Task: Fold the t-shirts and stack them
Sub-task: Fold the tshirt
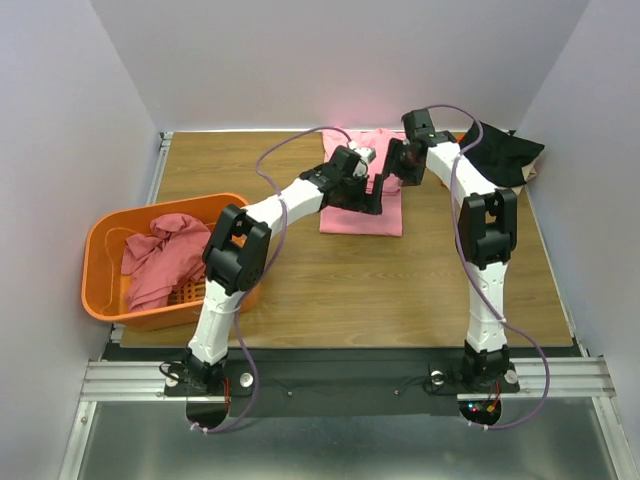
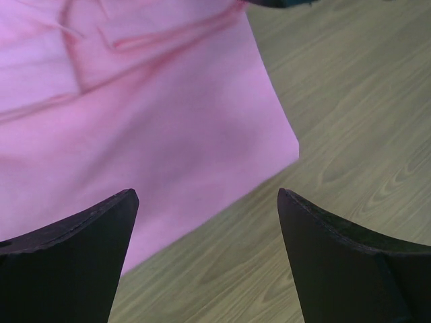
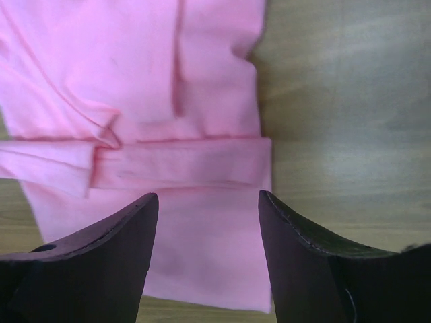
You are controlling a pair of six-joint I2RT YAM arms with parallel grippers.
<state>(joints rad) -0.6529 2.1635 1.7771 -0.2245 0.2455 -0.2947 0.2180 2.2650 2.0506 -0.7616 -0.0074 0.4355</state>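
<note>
Left claw (image 2: pixel 205 202) and right claw (image 3: pixel 207 202) both hang released over the pink shirt (image 3: pixel 202 87); a low finger could snag its loose layers and wreck the fold.

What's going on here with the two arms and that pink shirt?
Both arms reach over the light pink t-shirt, partly folded at the far middle of the table. The left gripper and right gripper hover above it, open, holding nothing. A darker rose t-shirt lies crumpled in the orange basket on the left; a black t-shirt sits at the far right.
</note>
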